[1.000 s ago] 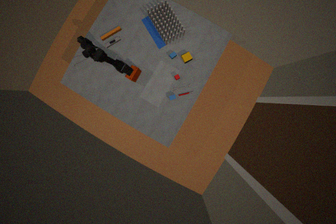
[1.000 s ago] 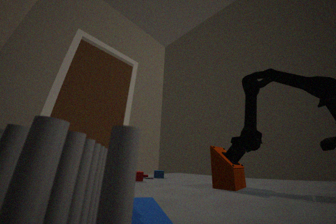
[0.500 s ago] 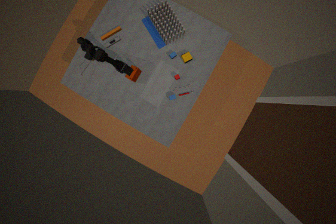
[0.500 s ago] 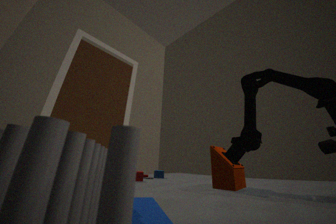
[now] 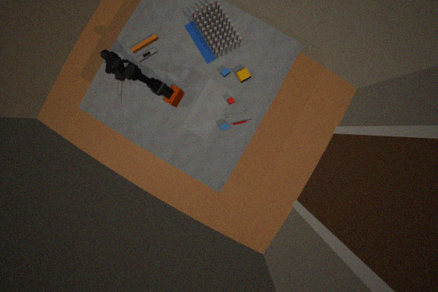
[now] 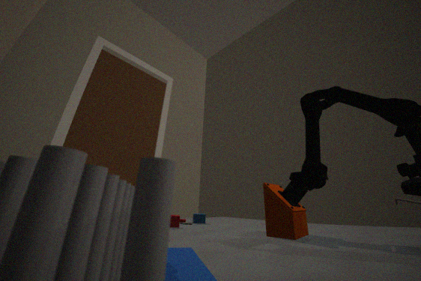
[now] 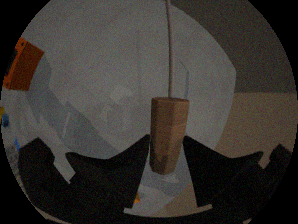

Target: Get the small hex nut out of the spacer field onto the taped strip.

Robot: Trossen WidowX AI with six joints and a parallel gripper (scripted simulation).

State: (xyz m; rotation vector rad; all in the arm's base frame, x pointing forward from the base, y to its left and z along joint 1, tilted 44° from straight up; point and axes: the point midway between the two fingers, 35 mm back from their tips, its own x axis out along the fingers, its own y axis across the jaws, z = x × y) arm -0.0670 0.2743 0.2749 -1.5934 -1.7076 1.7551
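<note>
My gripper (image 5: 120, 76) (image 7: 166, 138) is shut on the brown wooden handle (image 7: 170, 122) of a tool. The tool's thin rod (image 7: 170, 55) (image 5: 121, 95) points away from the fingers; a small bent tip (image 6: 396, 201) shows at the right edge in the exterior view. The tool is in the air, far from the field. The metal spacers (image 6: 150, 219) stand in dense rows at the back of the table in the top view. The blue taped strip (image 5: 199, 42) (image 6: 187, 264) lies along their front. The hex nut cannot be made out in any view.
An orange bar (image 5: 144, 43) and a grey item with a black middle (image 5: 146, 54) lie beside the arm. A red-handled thin tool (image 5: 239, 122), blue blocks (image 5: 225, 72) (image 5: 224, 127), a yellow block (image 5: 244, 75) and a red block (image 5: 231, 100) lie beyond the arm's orange base (image 5: 175, 96) (image 6: 281, 216).
</note>
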